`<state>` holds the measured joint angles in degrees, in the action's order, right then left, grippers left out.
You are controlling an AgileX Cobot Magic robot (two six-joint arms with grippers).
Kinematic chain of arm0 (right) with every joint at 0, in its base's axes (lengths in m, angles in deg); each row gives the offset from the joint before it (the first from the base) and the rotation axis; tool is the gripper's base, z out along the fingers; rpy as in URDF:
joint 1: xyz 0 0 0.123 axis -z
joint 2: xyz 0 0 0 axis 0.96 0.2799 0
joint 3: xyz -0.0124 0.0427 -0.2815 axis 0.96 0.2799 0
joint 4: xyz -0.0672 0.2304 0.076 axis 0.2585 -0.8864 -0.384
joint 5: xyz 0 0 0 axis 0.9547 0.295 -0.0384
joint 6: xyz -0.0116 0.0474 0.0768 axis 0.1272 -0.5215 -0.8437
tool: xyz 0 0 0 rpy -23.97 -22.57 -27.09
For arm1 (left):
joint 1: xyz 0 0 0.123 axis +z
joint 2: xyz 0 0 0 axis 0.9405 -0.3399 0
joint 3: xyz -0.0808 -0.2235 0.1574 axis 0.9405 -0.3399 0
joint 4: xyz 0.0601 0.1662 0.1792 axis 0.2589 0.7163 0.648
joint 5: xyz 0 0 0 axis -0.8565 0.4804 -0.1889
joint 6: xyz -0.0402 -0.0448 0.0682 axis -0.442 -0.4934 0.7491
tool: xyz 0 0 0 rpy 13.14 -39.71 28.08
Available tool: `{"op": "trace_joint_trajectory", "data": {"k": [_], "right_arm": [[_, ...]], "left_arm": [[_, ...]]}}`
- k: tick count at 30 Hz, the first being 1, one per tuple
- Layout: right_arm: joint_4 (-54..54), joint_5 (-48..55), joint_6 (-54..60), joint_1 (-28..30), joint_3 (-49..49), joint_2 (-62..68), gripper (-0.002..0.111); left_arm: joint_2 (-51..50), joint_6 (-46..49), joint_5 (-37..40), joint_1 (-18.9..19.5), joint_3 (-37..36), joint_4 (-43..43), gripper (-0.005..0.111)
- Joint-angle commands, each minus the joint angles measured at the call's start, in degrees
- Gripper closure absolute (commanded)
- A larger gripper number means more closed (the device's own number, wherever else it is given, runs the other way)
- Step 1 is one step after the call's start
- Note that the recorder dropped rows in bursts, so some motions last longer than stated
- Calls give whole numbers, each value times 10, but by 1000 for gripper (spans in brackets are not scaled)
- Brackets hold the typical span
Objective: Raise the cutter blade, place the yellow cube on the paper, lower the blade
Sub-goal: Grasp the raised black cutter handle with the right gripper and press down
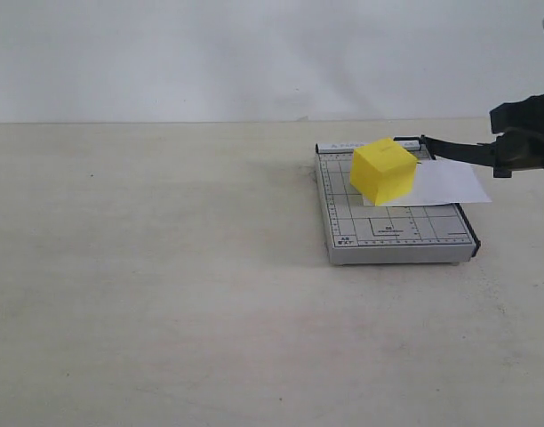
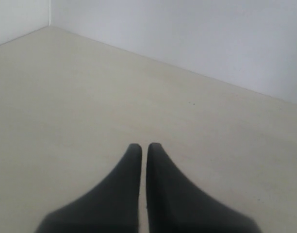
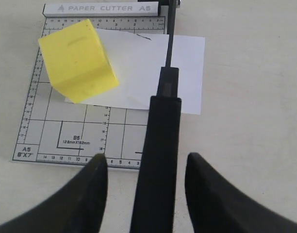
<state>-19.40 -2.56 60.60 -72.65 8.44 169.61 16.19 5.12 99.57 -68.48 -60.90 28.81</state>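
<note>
The yellow cube (image 1: 383, 171) rests on the paper (image 1: 450, 182), which lies across the grey gridded trimmer base (image 1: 396, 231) and sticks out past its right side. From the hinge, the cutter blade (image 1: 459, 149) slants up over the paper. Its thick handle (image 3: 160, 145) runs between the fingers of my right gripper (image 3: 146, 159), open, with a gap on each side. The cube (image 3: 76, 60) covers one corner of the sheet (image 3: 143, 73). My left gripper (image 2: 144, 145) is shut on nothing over bare table, outside the exterior view.
The trimmer's labelled back bar (image 3: 100, 8) lies beyond the cube. A white wall (image 1: 254, 53) runs behind the beige table (image 1: 165, 267). My right arm (image 1: 525, 138) enters from the right edge.
</note>
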Motion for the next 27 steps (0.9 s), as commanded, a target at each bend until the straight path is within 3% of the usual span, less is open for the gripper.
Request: {"op": "trace_joint_trajectory", "data": {"k": [1, 9, 21, 27], "right_arm": [[3, 8, -5, 4, -3, 0, 72], [22, 30, -4, 4, -3, 0, 108], [-6, 13, -3, 2, 80, 0, 108], [-8, -20, 25, -40, 130, 0, 108]], "left_arm": [[3, 2, -4, -37, -2, 2, 102], [3, 2, -4, -41, -2, 2, 102], [3, 2, -4, -41, -2, 2, 102], [3, 2, -4, -41, -2, 2, 102]]}}
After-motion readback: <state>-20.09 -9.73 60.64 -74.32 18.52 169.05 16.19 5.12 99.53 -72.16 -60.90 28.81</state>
